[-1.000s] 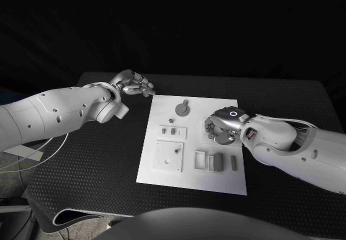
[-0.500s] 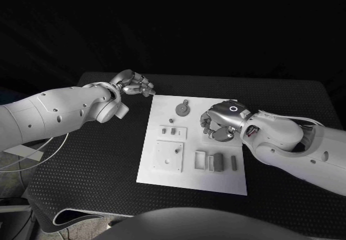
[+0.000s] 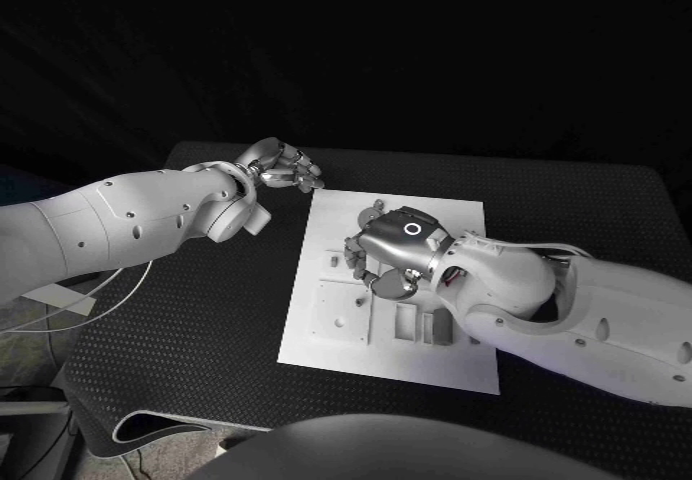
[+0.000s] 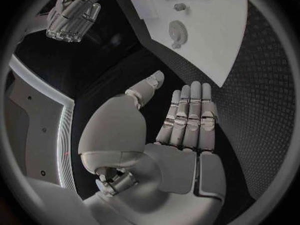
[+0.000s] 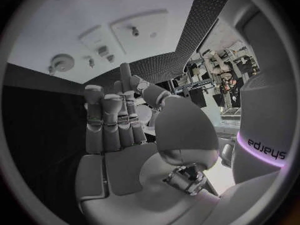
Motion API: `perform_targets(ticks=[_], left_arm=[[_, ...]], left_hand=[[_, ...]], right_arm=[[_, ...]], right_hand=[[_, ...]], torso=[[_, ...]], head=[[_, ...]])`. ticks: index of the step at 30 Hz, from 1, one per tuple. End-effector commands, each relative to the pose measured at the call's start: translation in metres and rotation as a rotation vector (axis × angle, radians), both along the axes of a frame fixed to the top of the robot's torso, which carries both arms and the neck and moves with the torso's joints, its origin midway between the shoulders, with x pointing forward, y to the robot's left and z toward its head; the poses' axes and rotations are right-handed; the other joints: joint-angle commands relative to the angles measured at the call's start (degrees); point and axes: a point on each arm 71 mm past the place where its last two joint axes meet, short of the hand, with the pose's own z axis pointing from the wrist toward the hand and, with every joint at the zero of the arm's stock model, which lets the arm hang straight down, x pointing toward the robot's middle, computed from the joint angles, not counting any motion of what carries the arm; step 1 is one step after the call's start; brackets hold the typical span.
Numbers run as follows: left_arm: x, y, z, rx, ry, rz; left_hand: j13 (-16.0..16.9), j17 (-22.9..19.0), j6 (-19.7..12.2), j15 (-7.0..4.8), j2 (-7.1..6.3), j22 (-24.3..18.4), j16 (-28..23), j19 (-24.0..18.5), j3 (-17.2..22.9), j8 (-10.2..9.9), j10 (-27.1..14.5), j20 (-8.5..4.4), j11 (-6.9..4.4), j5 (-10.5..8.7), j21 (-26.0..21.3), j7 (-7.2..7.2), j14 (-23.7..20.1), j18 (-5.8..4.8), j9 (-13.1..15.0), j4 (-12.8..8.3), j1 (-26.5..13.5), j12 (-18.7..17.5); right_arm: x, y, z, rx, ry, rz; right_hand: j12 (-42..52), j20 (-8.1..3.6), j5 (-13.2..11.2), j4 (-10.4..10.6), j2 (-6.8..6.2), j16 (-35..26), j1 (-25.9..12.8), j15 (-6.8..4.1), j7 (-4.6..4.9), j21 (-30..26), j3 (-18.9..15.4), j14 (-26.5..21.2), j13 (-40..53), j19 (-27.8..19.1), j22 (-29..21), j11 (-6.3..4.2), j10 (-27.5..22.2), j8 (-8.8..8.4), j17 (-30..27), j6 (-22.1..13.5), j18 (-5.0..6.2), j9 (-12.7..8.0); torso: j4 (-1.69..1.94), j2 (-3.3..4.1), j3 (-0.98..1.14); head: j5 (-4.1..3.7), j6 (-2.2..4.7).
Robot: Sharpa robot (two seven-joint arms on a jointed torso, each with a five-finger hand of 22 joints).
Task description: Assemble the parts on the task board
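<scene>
The white task board (image 3: 382,360) lies mid-table. My right hand (image 3: 382,255) hovers over its middle, fingers apart and a small grey part in them; the right wrist view shows those fingers (image 5: 115,120) nearly straight above the board (image 5: 50,20). Grey parts lie on the board: a round disc (image 3: 371,209) at the far end, partly hidden by the hand, a square plate (image 3: 342,310), and a frame (image 3: 404,320) beside a bar (image 3: 440,327). My left hand (image 3: 281,165) hangs off the board's far left corner, its fingers (image 4: 187,117) straight and holding nothing. The disc (image 4: 177,31) lies ahead of it.
The black table (image 3: 188,330) spreads wide on both sides of the board. A white cable (image 3: 87,300) runs off the table's left edge under my left arm. In the right wrist view the square plate (image 5: 150,27) carries a small peg (image 5: 134,31).
My right hand has swung from the board's right edge leftward to above its middle, now covering the small parts there. The left hand has barely shifted, its fingers as open as before.
</scene>
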Motion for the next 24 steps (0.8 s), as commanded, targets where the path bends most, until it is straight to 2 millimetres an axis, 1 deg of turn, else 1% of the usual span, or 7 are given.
perform_targets(ticks=[1, 7, 8, 11, 14, 17, 24], left_arm=[[0.0, -0.003, 0.001, -0.006, -0.004, -0.017], [0.001, -0.003, 0.001, -0.005, -0.005, -0.015], [0.001, -0.004, 0.001, -0.006, -0.004, -0.015], [0.002, -0.006, 0.001, -0.007, -0.005, -0.019], [0.002, -0.009, 0.001, -0.008, -0.005, -0.024], [0.002, -0.009, 0.001, -0.009, -0.005, -0.025], [0.002, -0.008, 0.001, -0.008, -0.003, -0.023]], left_hand=[[-0.1, 0.1, -0.4, 0.36, -0.06, -0.1, -0.4, 0.0, -0.2, 0.2, -0.3, 0.12, -0.05, -0.05, 0.0, -0.03, 0.2, -0.22, 0.0, 0.0, 0.1, -0.2], [-0.1, 0.1, -0.4, 0.36, -0.05, -0.1, -0.4, 0.0, -0.2, 0.2, -0.3, 0.12, -0.05, -0.05, 0.0, -0.03, 0.2, -0.21, 0.0, 0.0, 0.1, -0.2], [-0.1, 0.1, -0.4, 0.36, -0.05, -0.2, -0.4, 0.0, -0.2, 0.2, -0.3, 0.12, -0.05, -0.05, 0.0, -0.02, 0.2, -0.21, 0.0, 0.0, 0.1, -0.2], [-0.1, 0.2, -0.4, 0.36, -0.04, -0.2, -0.4, 0.0, -0.2, 0.2, -0.3, 0.12, -0.05, -0.04, 0.0, -0.02, 0.2, -0.21, 0.0, 0.0, 0.1, -0.2], [-0.1, 0.2, -0.4, 0.36, -0.04, -0.2, -0.4, 0.0, -0.2, 0.2, -0.3, 0.12, -0.05, -0.04, 0.0, -0.02, 0.2, -0.21, 0.0, 0.0, 0.1, -0.2], [-0.1, 0.2, -0.4, 0.36, -0.02, -0.2, -0.5, 0.0, -0.2, 0.2, -0.3, 0.12, -0.05, -0.04, 0.0, -0.02, 0.2, -0.21, 0.0, 0.0, 0.1, -0.2], [-0.1, 0.3, -0.4, 0.36, 0.0, -0.3, -0.5, 0.0, -0.2, 0.3, -0.3, 0.12, -0.05, -0.04, 0.0, -0.02, 0.2, -0.21, 0.0, 0.0, 0.1, -0.2]], right_arm=[[-0.004, 0.01, -0.011, -0.016, -0.014, 0.039], [-0.015, 0.027, -0.03, -0.019, 0.031, 0.069], [-0.016, 0.03, -0.034, -0.024, 0.037, 0.073], [-0.02, 0.033, -0.043, -0.036, 0.054, 0.082], [-0.022, 0.034, -0.052, -0.047, 0.069, 0.083], [-0.024, 0.034, -0.058, -0.053, 0.078, 0.083], [-0.026, 0.03, -0.07, -0.067, 0.103, 0.073]], right_hand=[[0.6, -0.05, 0.2, 0.2, 0.14, 0.2, 0.1, -0.33, -0.07, 0.3, 0.7, 0.0, 2.3, 0.4, 1.2, -1.13, 2.5, 0.31, 0.1, 0.5, 5.79, 0.1], [0.6, -0.06, 0.2, 0.2, 0.14, 0.2, 0.1, -0.35, -0.07, 0.3, 0.7, 0.0, 2.3, 0.4, 1.2, -1.14, 2.5, 0.3, 0.1, 0.5, 5.79, 0.1], [0.6, -0.06, 0.2, 0.2, 0.14, 0.2, 0.1, -0.35, -0.07, 0.3, 0.7, 0.0, 2.3, 0.4, 1.2, -1.14, 2.5, 0.3, 0.1, 0.5, 5.79, 0.1], [0.6, -0.05, 0.2, 0.2, 0.15, 0.2, 0.1, -0.35, -0.07, 0.3, 0.7, 0.0, 2.3, 0.4, 1.2, -1.15, 2.5, 0.29, 0.1, 0.5, 5.79, 0.1], [0.6, -0.05, 0.2, 0.2, 0.16, 0.2, 0.1, -0.35, -0.07, 0.3, 0.7, 0.0, 2.3, 0.4, 1.2, -1.15, 2.5, 0.28, 0.1, 0.5, 5.79, 0.1], [0.6, -0.05, 0.2, 0.2, 0.17, 0.2, 0.1, -0.36, -0.07, 0.4, 0.8, 0.0, 2.3, 0.4, 1.2, -1.15, 2.5, 0.27, 0.1, 0.5, 5.79, 0.1], [0.5, -0.06, 0.2, 0.2, 0.2, 0.2, 0.0, -0.36, -0.07, 0.4, 0.8, 0.0, 2.4, 0.4, 1.2, -1.16, 2.5, 0.26, 0.1, 0.5, 5.79, 0.1]], torso=[[0.17, -0.04, 0.12], [0.38, 0.05, -0.02], [0.34, 0.06, -0.03], [0.26, 0.06, -0.01], [0.13, 0.03, -0.01], [0.15, 0.04, -0.04], [0.16, 0.02, 0.02]], head=[[0.57, 0.01], [1.88, 0.01], [2.37, 0.01], [3.14, 0.01], [3.49, 0.01], [3.96, 0.01], [5.01, 0.01]])
